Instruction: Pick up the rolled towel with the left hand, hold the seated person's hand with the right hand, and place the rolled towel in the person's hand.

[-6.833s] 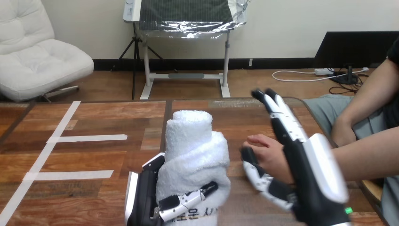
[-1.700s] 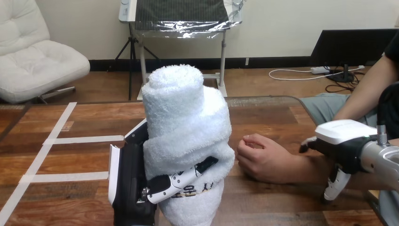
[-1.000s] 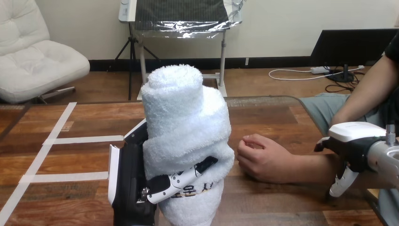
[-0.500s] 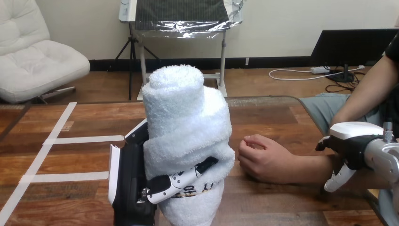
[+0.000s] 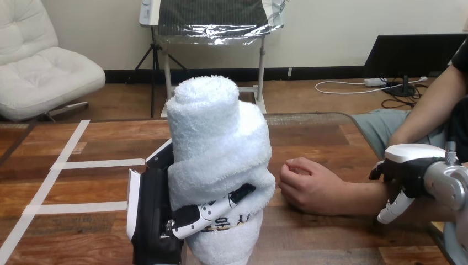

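My left hand (image 5: 152, 218), fingers curled round the upright rolled towel (image 5: 218, 149), holds it just left of the person's hand (image 5: 309, 185), while my right hand (image 5: 411, 165) sits at their forearm (image 5: 359, 199), and I can't tell its grip.

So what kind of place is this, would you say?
Probably a robot test bench rather than a home: white tape lines mark the wooden table, the left robot hand grips a rolled towel, and a person's hand rests on the table.
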### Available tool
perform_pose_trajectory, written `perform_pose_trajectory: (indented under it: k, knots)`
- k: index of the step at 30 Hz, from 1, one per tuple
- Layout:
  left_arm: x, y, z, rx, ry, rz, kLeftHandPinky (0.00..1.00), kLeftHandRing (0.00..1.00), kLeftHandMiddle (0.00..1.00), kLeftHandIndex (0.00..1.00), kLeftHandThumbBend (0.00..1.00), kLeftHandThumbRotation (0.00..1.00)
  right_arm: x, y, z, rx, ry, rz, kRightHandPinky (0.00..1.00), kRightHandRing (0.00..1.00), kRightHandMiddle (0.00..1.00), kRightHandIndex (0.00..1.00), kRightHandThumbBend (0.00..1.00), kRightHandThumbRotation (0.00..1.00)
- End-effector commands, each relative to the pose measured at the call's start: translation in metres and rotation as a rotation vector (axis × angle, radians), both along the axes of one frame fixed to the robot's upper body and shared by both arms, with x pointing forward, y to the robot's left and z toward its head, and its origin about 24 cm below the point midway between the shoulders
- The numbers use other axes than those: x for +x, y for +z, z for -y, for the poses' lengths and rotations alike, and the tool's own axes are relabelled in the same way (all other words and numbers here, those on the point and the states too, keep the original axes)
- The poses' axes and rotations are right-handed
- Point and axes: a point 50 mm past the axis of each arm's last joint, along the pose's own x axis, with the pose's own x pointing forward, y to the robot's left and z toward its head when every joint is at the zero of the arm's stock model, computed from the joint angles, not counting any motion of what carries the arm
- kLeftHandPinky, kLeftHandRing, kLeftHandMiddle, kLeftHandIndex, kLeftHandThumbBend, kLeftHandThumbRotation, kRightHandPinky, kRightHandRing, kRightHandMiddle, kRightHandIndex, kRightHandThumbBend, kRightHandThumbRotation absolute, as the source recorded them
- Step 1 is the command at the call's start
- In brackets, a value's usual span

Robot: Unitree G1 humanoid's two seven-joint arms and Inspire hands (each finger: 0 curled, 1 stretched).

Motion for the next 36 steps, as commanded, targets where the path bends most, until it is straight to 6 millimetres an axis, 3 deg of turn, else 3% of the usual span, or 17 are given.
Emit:
perform_pose_trajectory:
  k: [1, 15, 36]
  knots:
    - [0.0, 0.016, 0.002, -0.061, 0.027, 0.075, 0.27, 0.35, 0.42, 0.49, 0.61, 0.0, 0.013, 0.008, -0.007, 0.007, 0.014, 0.022, 0.75, 0.82, 0.87, 0.87, 0.63, 0.29]
    - [-0.002, 0.017, 0.0, -0.049, 0.04, 0.077, 0.27, 0.34, 0.42, 0.49, 0.6, 0.0, 0.019, -0.005, -0.011, -0.014, 0.054, -0.03, 0.63, 0.74, 0.81, 0.82, 0.64, 0.33]
    - [-0.005, 0.019, -0.002, -0.049, 0.057, 0.068, 0.27, 0.34, 0.41, 0.48, 0.6, 0.0, 0.026, -0.023, -0.021, -0.091, 0.111, -0.136, 0.66, 0.8, 0.86, 0.86, 0.66, 0.44]
